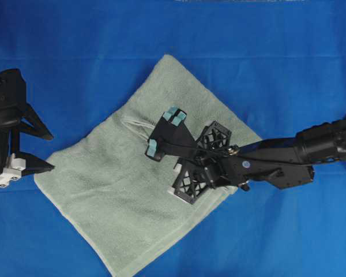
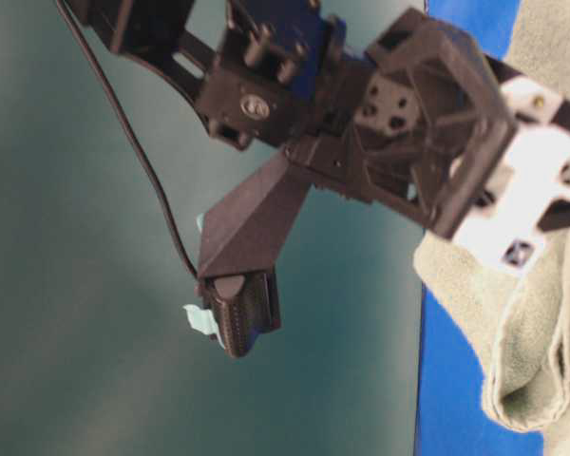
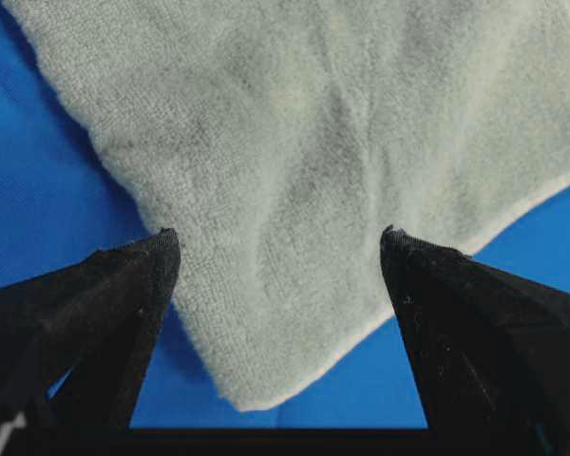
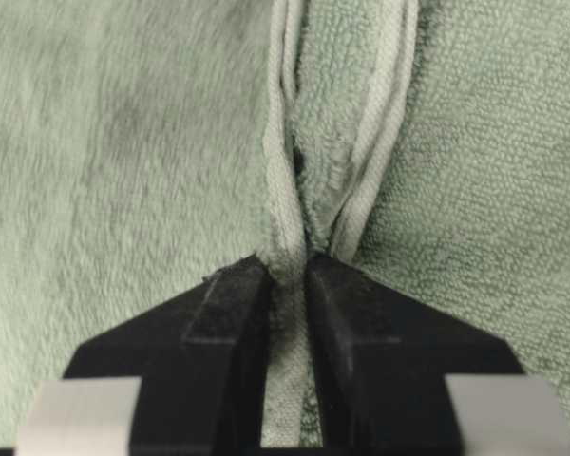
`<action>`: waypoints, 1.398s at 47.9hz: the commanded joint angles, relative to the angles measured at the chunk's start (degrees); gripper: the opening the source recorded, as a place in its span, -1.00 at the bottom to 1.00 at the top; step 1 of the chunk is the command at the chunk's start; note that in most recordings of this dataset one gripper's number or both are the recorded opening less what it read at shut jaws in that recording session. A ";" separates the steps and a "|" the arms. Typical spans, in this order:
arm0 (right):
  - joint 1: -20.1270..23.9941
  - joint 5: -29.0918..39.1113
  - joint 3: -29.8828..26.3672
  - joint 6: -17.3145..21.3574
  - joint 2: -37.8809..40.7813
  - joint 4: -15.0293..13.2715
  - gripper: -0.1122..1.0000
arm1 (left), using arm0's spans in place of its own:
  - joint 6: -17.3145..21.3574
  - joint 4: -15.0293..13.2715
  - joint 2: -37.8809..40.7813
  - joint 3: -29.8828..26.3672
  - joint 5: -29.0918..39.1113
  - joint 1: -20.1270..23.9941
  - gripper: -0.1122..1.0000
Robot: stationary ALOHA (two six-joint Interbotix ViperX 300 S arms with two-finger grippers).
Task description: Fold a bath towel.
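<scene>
Blue cloth (image 1: 75, 57) covers the desk; the fuzzy sage towel (image 1: 104, 190) is spread diagonally on it. Its hem is pinched by the right pincer (image 4: 287, 285). The left pincer (image 3: 280, 247) is held wide; its arm is cut off.

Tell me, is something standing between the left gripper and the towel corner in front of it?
Nothing visible. The left gripper is open, and only bare blue cloth lies around the towel corner between its fingers.

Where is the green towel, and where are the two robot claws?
bath towel (image 1: 104, 190): overhead view, bare flat middle.
right gripper (image 4: 287, 275): right wrist view, between fingertips.
left gripper (image 3: 280, 247): left wrist view, between fingertips.
</scene>
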 commanded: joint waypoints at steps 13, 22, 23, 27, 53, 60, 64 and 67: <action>-0.35 -2.37 -0.44 1.05 -0.62 -0.18 -0.50 | 0.53 0.09 0.26 -1.05 -0.44 0.09 0.67; -0.53 -4.83 -0.62 1.76 -0.44 -0.18 -0.48 | 1.49 0.09 0.35 -1.05 -0.35 -0.79 0.67; -0.53 -5.01 -0.70 1.93 -0.35 -0.26 -0.41 | 1.58 0.09 0.26 -1.05 -0.44 -0.88 0.67; -0.35 -4.57 -0.97 2.20 -0.53 -0.35 0.04 | 2.29 0.09 0.26 -1.05 -0.44 -1.14 0.67; 0.35 12.48 5.98 2.46 -19.51 -7.21 0.40 | 41.48 0.00 1.85 -1.49 -9.84 -19.07 0.66; -1.41 11.87 11.51 2.72 -23.82 -7.12 0.40 | 47.55 -0.26 4.22 -2.72 -11.95 -22.59 0.63; -2.46 10.72 14.15 3.96 -26.02 -7.21 0.40 | 46.93 -0.35 6.33 -3.69 -12.39 -22.94 0.63; -2.99 10.28 15.47 4.92 -27.16 -7.38 0.40 | 46.41 -0.35 8.79 -4.22 -12.57 -22.94 0.63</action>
